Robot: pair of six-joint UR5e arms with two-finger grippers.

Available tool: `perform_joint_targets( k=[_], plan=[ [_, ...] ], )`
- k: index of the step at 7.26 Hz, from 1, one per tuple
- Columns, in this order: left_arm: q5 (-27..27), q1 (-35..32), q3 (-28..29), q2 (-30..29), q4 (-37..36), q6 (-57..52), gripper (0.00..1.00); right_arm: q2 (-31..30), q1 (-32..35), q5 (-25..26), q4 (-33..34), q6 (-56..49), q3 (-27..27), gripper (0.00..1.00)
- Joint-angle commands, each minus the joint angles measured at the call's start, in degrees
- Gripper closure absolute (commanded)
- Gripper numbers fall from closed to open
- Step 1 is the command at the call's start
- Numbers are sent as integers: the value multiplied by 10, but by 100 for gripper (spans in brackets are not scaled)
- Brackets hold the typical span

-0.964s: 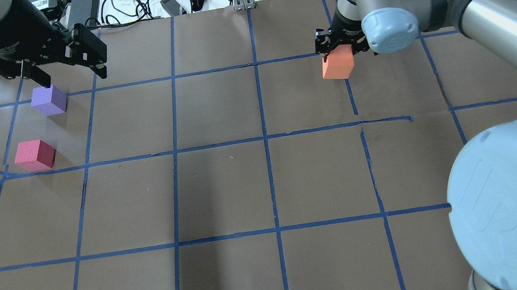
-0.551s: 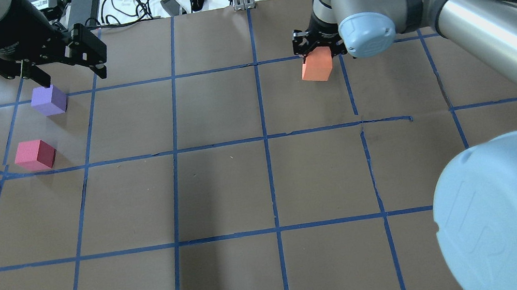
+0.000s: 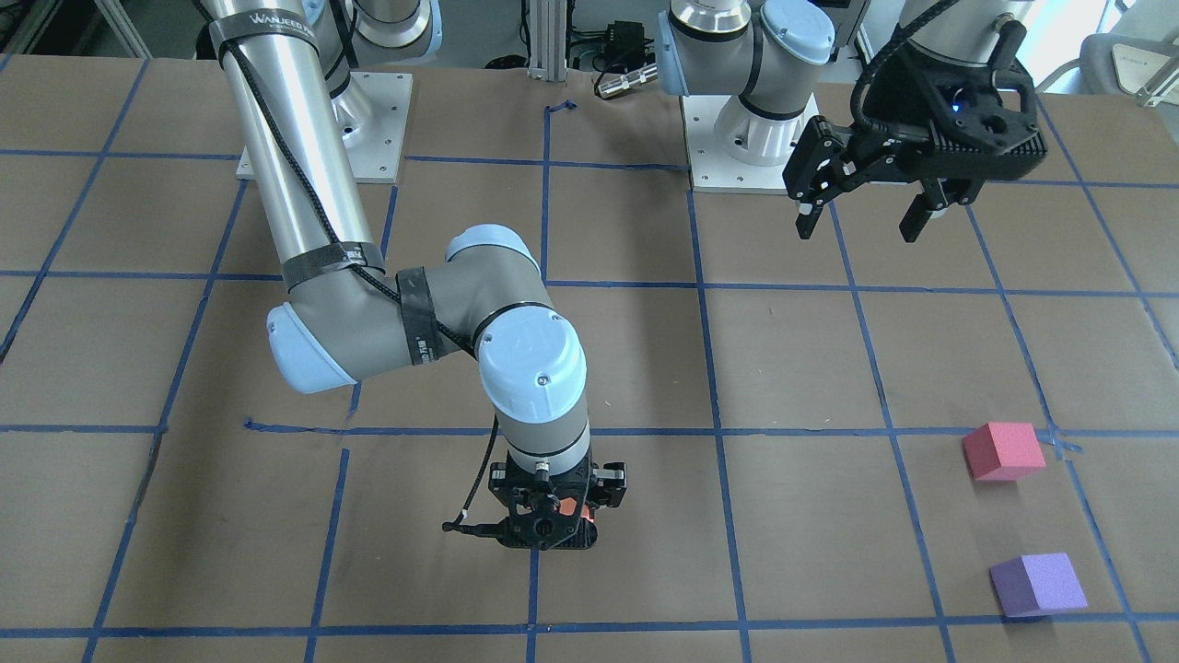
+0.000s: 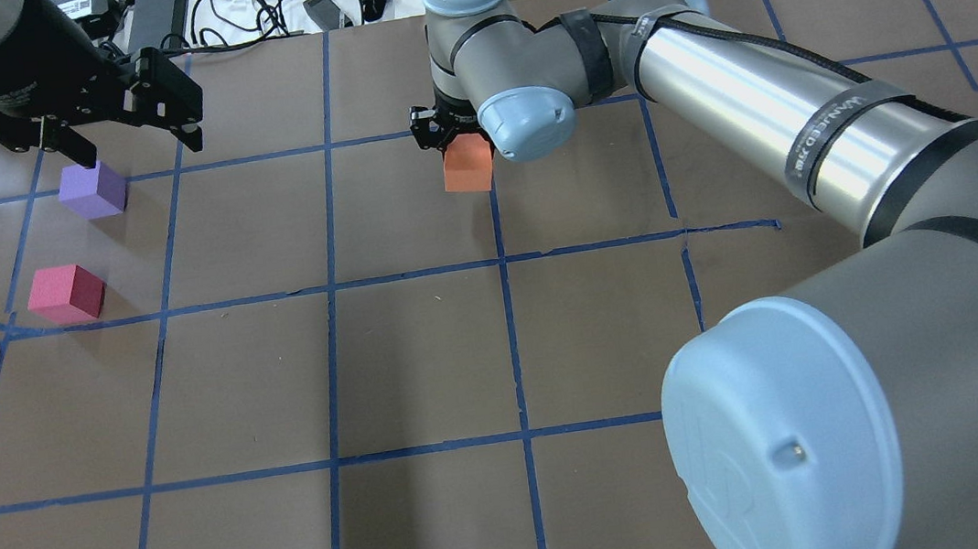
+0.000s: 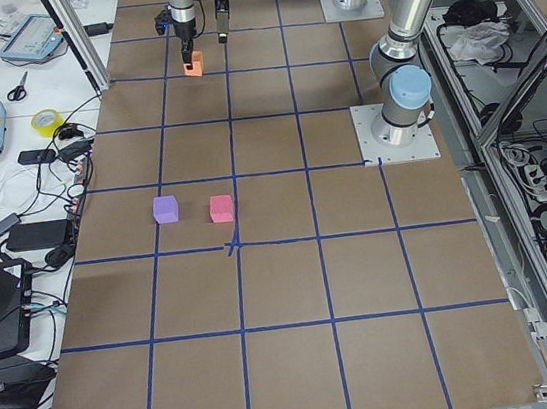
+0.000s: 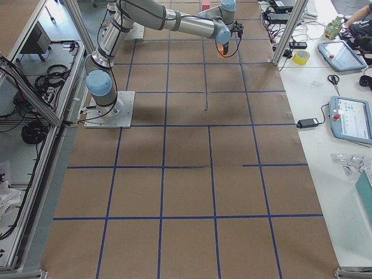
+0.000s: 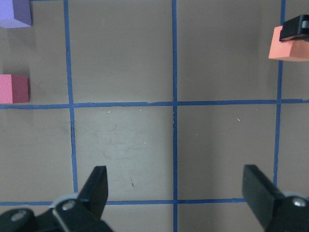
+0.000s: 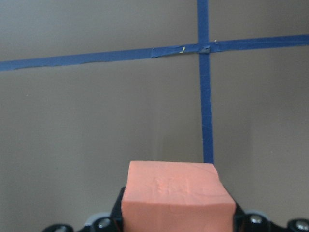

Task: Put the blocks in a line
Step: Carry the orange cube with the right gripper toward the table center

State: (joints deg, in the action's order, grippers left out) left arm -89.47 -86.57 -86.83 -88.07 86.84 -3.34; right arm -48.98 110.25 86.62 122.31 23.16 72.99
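The orange matte foam cube [image 4: 468, 168], square-edged and faintly dimpled, is clamped between the right gripper's [image 4: 462, 139] jaws at the far middle of the brown paper-covered table [image 4: 425, 355], beside a blue tape line [image 4: 497, 218]. The left gripper [image 4: 140, 150] hangs with its jaws spread wide, holding nothing. At far left sits the purple foam cube [image 4: 93, 189], and the pinkish-red foam cube [image 4: 66, 293] sits nearer, apart from it. Bare gridded paper lies between them and the orange cube.
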Motion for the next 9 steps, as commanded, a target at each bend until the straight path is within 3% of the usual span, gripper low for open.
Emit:
perform_joint_targets(
  k=[1,3,4,7,9],
  plan=[
    [0,0,0,1,0,0,0,26,12,-1,0,2,-10,75],
    [-2,0,0,2,0,-2,0,30,15,-1,1,-1,-10,12],
    [-1,0,0,1,0,-2,0,30,15,-1,-1,2,-10,0],
    [0,1,0,4,0,-3,0,10,15,-1,-8,2,-12,0],
    [0,0,0,1,-1,0,0,-37,-6,16,-63,-3,-6,0]
  ],
)
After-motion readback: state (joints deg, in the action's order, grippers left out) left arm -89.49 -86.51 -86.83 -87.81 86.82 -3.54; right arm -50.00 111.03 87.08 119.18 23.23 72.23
